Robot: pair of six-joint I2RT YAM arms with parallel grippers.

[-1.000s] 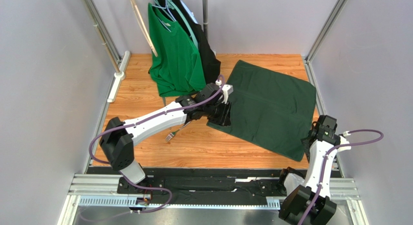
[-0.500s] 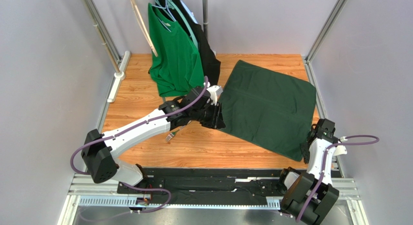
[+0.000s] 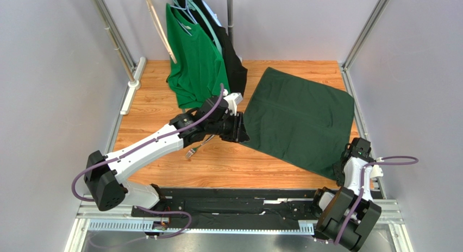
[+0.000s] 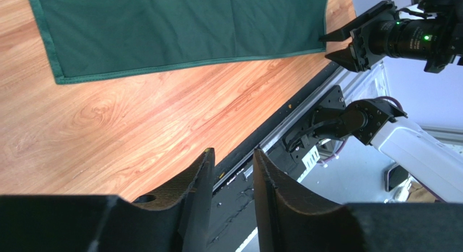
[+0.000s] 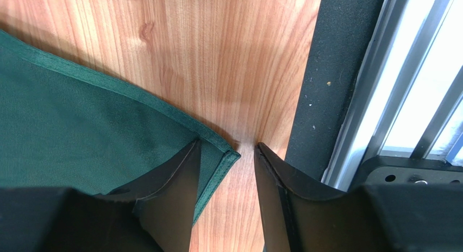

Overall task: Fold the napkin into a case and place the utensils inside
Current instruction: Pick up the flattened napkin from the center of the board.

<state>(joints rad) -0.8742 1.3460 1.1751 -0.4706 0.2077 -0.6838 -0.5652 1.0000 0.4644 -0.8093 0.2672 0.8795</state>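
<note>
Wooden tabletop (image 3: 152,100) between grey walls, with a bright green T-shirt (image 3: 195,62) hanging at the back left. In front of it a fork (image 3: 190,152) lies on the wood, partly under my left arm. My left gripper (image 4: 232,151) hovers beside the napkin's left corner, its fingers a narrow gap apart with nothing between them. The dark green napkin (image 3: 299,119) lies spread flat on the right half. My right gripper (image 5: 227,146) straddles its near right corner, fingers parted and the hem in the gap, not pinched.
</note>
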